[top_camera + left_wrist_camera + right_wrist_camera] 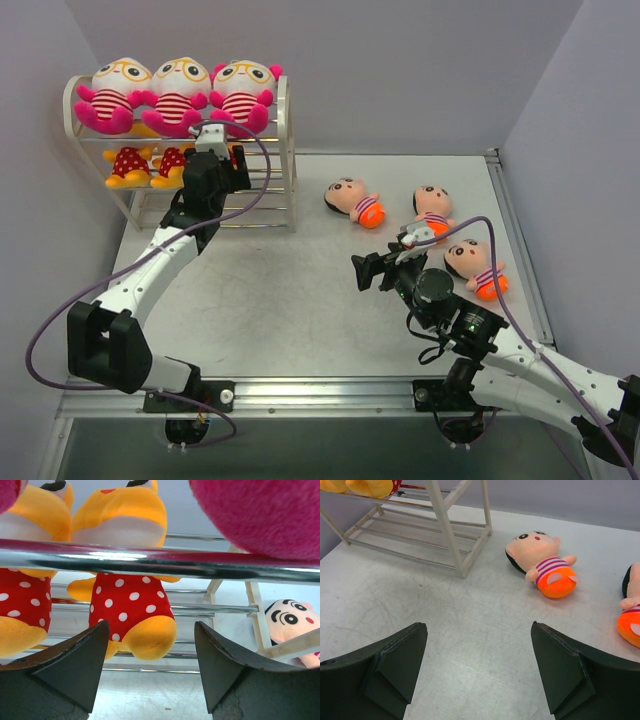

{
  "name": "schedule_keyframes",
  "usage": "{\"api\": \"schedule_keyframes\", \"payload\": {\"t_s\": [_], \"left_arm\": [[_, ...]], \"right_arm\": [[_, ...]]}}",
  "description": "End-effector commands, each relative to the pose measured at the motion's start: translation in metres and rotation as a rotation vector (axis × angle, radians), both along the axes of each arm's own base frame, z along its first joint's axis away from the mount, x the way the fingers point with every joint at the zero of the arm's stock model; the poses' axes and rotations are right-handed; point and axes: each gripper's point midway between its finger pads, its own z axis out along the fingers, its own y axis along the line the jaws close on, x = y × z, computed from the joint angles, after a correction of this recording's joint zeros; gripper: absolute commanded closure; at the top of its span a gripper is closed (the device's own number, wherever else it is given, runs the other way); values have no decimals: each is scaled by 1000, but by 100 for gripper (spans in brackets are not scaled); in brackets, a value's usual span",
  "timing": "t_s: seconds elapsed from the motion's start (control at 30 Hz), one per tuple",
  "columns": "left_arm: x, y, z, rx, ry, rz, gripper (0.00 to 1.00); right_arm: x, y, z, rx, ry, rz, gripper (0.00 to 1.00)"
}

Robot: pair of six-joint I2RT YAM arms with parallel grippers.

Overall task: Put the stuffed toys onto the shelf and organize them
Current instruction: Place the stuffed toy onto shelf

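The shelf [290, 150] stands at the back left. Three pink stuffed toys [178, 95] sit along its top tier. On the middle tier are yellow-orange toys in red dotted dresses [128, 165]. My left gripper [215, 152] is at that tier, open. In the left wrist view one dotted toy [131, 605] sits just beyond the parted fingers of that gripper [151, 630], apart from them. Three peach-faced toys [355, 202], [433, 210], [475, 265] lie on the table at the right. My right gripper [362, 272] hovers open left of them, empty [477, 630].
A shelf rod [150, 562] crosses right in front of the left wrist camera, with a pink toy [260, 515] above it. The shelf's bottom tier [420, 555] shows bare rods. Purple walls close in behind and at both sides.
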Motion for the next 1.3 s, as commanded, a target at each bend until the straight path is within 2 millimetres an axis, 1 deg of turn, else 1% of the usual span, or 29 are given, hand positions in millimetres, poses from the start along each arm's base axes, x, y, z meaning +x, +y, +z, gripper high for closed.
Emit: {"api": "schedule_keyframes", "payload": {"t_s": [0.0, 0.07, 0.13, 0.17, 0.2, 0.27, 0.3, 0.4, 0.43, 0.5, 0.53, 0.67, 0.9, 1.1, 1.2, 1.27], "left_arm": [[3, -3, 13, 16, -19, 5, 23], [4, -2, 10, 31, -12, 4, 23], [5, -2, 5, 41, 1, 3, 27], [6, -2, 5, 43, 1, 2, 28], [6, -4, 5, 44, 2, -3, 33], [6, -5, 5, 49, 0, -13, 39], [6, -6, 5, 49, -4, -21, 46], [5, -8, 10, 57, -18, -38, 57], [5, -9, 10, 59, -24, -47, 65], [4, -10, 13, 65, -35, -61, 71], [3, -13, 13, 66, -36, -79, 76], [1, -20, 14, 95, -47, -137, 86], [-3, -33, 9, 171, -49, -250, 92], [-4, -36, 8, 214, -43, -291, 92], [-3, -34, 9, 212, -39, -279, 90], [-3, -34, 10, 202, -38, -272, 81]], "right_arm": [[3, -2, 11, 33, -22, -18, 13], [3, -2, 12, 35, -23, -20, 13], [3, -2, 11, 33, -22, -20, 13], [3, -2, 13, 38, -24, -20, 13], [3, -3, 12, 35, -23, -21, 13], [3, -3, 12, 36, -24, -21, 13], [3, -3, 11, 33, -22, -23, 13], [3, -3, 12, 40, -23, -23, 13], [3, -3, 12, 37, -23, -23, 13], [3, -4, 12, 37, -23, -24, 13], [3, -3, 12, 36, -22, -24, 13], [3, -3, 12, 36, -22, -24, 13], [3, -3, 12, 37, -23, -23, 13], [3, -3, 11, 33, -22, -23, 13], [3, -3, 11, 33, -22, -21, 13], [3, -2, 11, 33, -20, -21, 13]]}}
